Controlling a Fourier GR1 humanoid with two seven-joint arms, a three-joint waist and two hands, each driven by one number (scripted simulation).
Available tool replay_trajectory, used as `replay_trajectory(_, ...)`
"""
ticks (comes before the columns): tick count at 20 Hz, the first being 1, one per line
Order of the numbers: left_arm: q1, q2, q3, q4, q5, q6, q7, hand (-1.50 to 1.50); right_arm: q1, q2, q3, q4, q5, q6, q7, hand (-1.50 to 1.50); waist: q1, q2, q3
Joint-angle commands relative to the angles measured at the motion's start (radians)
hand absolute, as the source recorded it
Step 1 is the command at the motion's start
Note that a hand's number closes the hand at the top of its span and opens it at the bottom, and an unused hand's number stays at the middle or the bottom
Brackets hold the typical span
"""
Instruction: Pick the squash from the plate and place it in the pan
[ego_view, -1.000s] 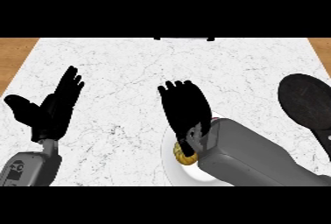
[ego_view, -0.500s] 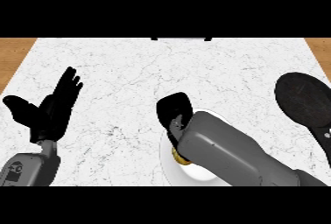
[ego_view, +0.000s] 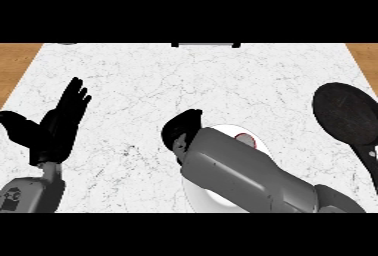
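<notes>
Since the earlier frames, the right hand (ego_view: 181, 132) has tipped forward and down over the plate (ego_view: 199, 196), so only its dark back now shows above the grey forearm. Whether it is wide, narrow or holding anything cannot be told from this view. The squash, whose yellow edge showed beside the wrist a second ago, is now hidden; it lies somewhere under that hand or forearm, which cover most of the plate. The black pan (ego_view: 345, 116) lies well apart on the desk (ego_view: 184, 80), out to the right of the right hand, and nothing can be seen in it. The left hand (ego_view: 55, 127) rests open, fingers up, far to the left.
</notes>
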Motion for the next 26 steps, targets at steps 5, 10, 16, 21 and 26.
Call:
replay_trajectory(5, 0.003, -0.014, -0.002, 0.002, -0.002, -0.008, 0.000, 0.00, -0.058, 0.039, 0.079, 0.002, -0.103, 0.054, 0.288, -1.50, 0.009, 0.004, 0.001)
replay_trajectory(10, 0.003, -0.008, -0.002, -0.006, -0.010, -0.024, -0.010, 0.00, -0.056, 0.039, 0.148, 0.066, -0.148, 0.024, 0.285, -1.50, 0.017, 0.009, 0.001)
replay_trajectory(16, -0.014, -0.036, -0.014, -0.001, -0.029, 0.001, -0.001, 0.00, -0.041, 0.039, 0.201, 0.098, -0.165, 0.011, 0.327, -1.50, 0.001, 0.007, 0.002)
replay_trajectory(21, 0.027, -0.043, -0.019, -0.021, -0.040, -0.010, -0.024, 0.00, -0.065, 0.039, 0.205, 0.153, -0.175, -0.040, 0.288, -1.50, 0.019, 0.011, 0.003)
replay_trajectory(26, -0.017, -0.015, 0.032, 0.030, -0.017, -0.044, -0.025, 0.00, -0.022, 0.039, 0.244, 0.137, -0.198, -0.052, 0.322, -1.50, 0.010, 0.012, 0.002)
